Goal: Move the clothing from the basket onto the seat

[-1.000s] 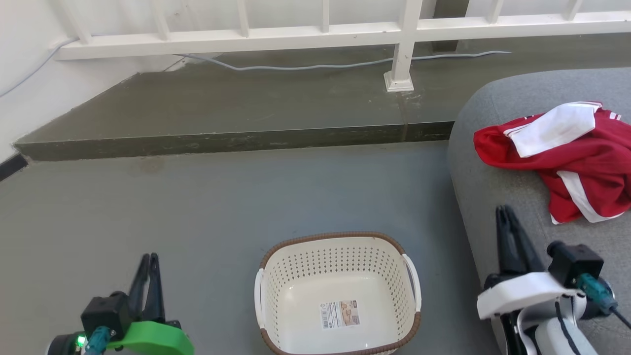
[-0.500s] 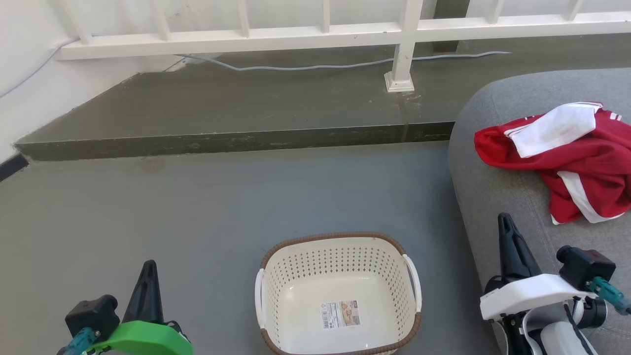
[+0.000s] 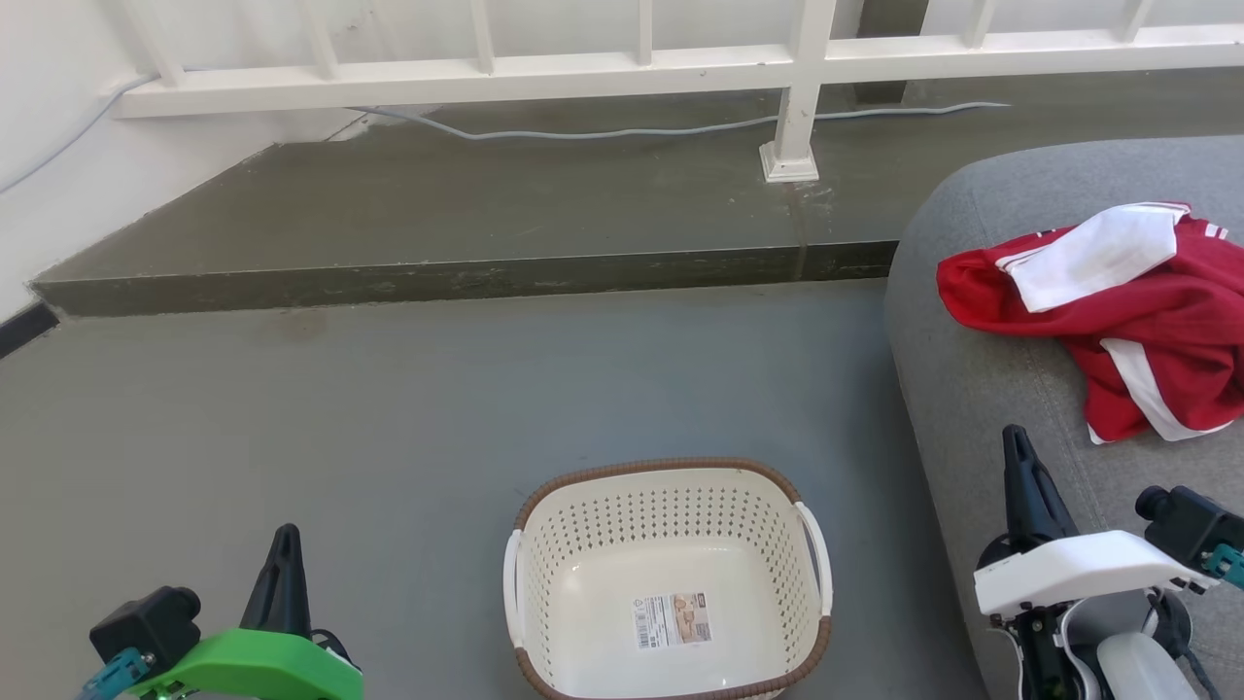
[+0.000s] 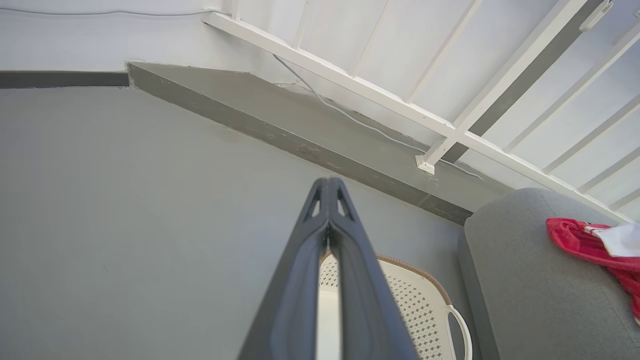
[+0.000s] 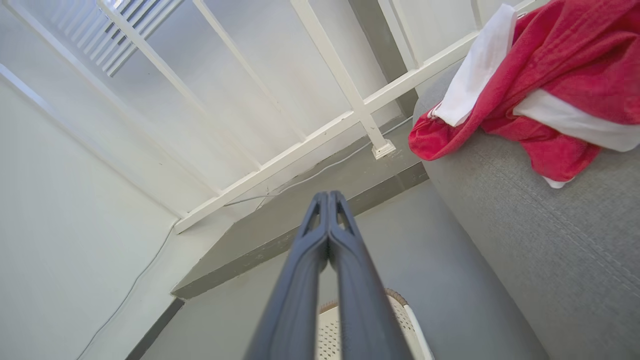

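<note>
- Floor (image 3: 389,408): smooth, grey. A darker raised step (image 3: 437,214) runs across its far side.
- Railing (image 3: 583,73): white with upright bars, set along the step. One post foot (image 3: 788,163) stands on the step, and a pale cable (image 3: 632,128) trails along the railing's base.
- Wall (image 3: 39,194): white, at the left, meeting the end of the step.
- Seat (image 3: 972,389): large rounded grey fabric cushion at the right, standing on the floor just beside the basket.
- Basket (image 3: 661,465): cream, perforated, with a brown rim and two side handles. It sits upright on the floor at bottom centre, with a paper label (image 3: 673,620) lying flat on its bare bottom.
- Left gripper (image 3: 285,540): at the lower left of the head view, over the floor to the left of the basket. A green cover sits at its base. The fingers point away from the robot and are pressed tight together, grasping nothing.
- Right gripper (image 3: 1016,435): at the lower right, over the near part of the seat. A white cover sits at its base. The fingers point away from the robot and are clenched tip to tip, empty.
- Clothing (image 3: 1147,311): a red heap with white panels and stripes, lying crumpled on top of the seat at the far right. It lies beyond and to the right of the right gripper, apart from it, and well apart from the left gripper, with the basket between them.
</note>
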You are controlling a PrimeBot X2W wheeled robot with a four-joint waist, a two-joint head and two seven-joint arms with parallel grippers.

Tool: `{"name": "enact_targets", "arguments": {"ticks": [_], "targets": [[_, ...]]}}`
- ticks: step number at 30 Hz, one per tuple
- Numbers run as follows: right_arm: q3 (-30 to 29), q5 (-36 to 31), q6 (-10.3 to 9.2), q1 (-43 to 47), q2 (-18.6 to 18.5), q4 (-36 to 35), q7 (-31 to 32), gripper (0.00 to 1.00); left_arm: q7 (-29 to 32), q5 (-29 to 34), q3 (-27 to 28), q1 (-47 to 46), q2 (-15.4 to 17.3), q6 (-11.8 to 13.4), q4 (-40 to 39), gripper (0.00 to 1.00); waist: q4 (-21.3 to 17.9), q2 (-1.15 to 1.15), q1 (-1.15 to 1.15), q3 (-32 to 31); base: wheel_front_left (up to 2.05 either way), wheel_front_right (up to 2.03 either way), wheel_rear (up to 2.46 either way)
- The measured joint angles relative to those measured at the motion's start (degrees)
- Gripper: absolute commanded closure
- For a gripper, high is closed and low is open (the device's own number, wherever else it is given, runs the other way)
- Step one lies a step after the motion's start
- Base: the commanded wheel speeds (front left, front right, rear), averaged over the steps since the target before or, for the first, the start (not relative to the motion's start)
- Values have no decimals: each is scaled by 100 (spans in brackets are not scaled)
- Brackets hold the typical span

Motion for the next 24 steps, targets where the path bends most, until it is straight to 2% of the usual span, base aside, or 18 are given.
{"name": "enact_targets", "arguments": {"ticks": [24], "targets": [[-314, 1833, 281, -150, -25, 224, 433, 100, 428, -1723, 338, -166, -34, -308, 215, 100, 20, 0, 0, -11, 0, 0, 0]]}}
